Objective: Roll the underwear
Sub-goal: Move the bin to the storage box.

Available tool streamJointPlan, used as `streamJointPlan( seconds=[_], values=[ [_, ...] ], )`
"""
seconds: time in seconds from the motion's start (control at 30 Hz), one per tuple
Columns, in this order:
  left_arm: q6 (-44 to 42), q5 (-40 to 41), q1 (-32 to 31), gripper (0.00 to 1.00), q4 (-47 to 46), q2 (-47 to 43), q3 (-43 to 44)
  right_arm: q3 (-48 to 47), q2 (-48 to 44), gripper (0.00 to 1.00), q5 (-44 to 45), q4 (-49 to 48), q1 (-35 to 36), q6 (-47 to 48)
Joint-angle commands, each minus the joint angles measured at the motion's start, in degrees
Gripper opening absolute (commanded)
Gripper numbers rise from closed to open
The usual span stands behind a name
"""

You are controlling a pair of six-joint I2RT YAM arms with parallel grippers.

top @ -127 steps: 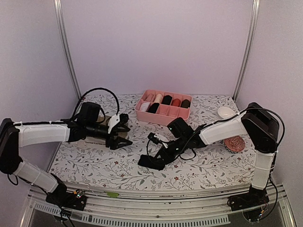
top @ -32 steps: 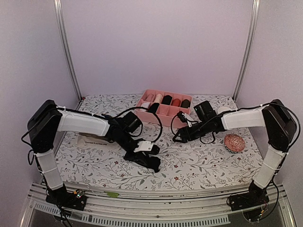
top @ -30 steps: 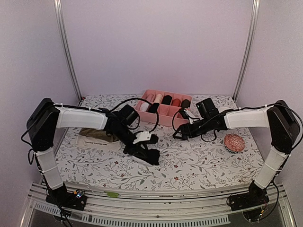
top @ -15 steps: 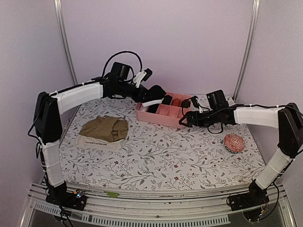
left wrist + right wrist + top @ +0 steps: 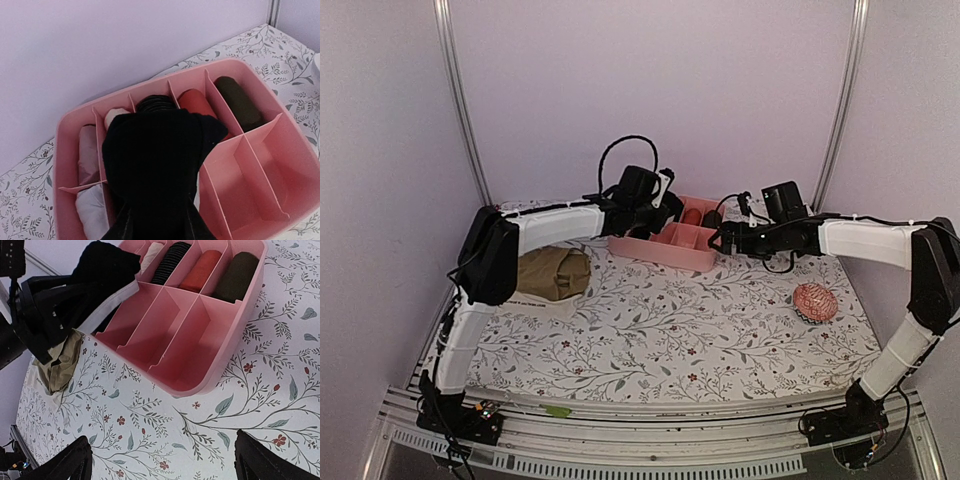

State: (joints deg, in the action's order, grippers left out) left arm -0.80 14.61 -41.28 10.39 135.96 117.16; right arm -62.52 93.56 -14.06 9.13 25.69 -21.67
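My left gripper [image 5: 157, 222] is shut on a bundle of black underwear [image 5: 155, 150] with white trim and holds it just above the middle compartments of the pink divided box [image 5: 61, 165]. From above, the left gripper [image 5: 655, 208] hangs over the box's [image 5: 665, 256] left half. In the right wrist view the black underwear [image 5: 102, 270] sits at the box's [image 5: 240, 325] far left. The right gripper [image 5: 167, 460] is open and empty over the tablecloth, just in front of the box; from above, the right gripper [image 5: 725, 238] stands at the box's right end. An olive-brown underwear [image 5: 552, 272] lies crumpled at the left.
The box's back row holds rolled pieces: a black ribbed roll [image 5: 156, 102], a red roll [image 5: 197, 102] and a dark olive roll [image 5: 239, 102]; pale rolls [image 5: 92, 210] sit at its left. Its front right compartments [image 5: 265, 180] are bare. A red-and-white patterned bowl [image 5: 815, 302] rests at the right.
The left arm lifted the black underwear off the table and carried it back over the pink box. The right gripper opened wide and drew toward the box's right end.
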Motion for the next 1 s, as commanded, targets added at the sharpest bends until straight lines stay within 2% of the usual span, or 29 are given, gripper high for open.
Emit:
streamJointPlan(
  seconds=[0.0,0.23,0.4,0.67,0.97],
  values=[
    [-4.0,7.8,-2.7,0.0,-5.4,2.3,1.8,-2.0,0.0,0.99,1.1,0.9,-0.7,-0.3],
    [-4.0,9.9,-4.0,0.0,-1.7,5.0,0.9,-2.1,0.4,0.99,1.6,1.3,-1.2,0.0],
    [-4.3,13.3,-2.4,0.0,-5.5,4.4,-0.3,-2.5,1.5,0.99,0.4,1.2,-1.3,0.0],
    [-15.9,16.3,-1.0,0.0,-14.2,6.2,4.1,-3.2,2.7,0.99,-0.7,0.8,-1.3,-0.4],
    [-18.4,15.7,-4.2,0.0,-11.5,7.2,0.7,-3.7,3.5,0.99,-0.3,1.2,-1.5,-0.1]
  ],
)
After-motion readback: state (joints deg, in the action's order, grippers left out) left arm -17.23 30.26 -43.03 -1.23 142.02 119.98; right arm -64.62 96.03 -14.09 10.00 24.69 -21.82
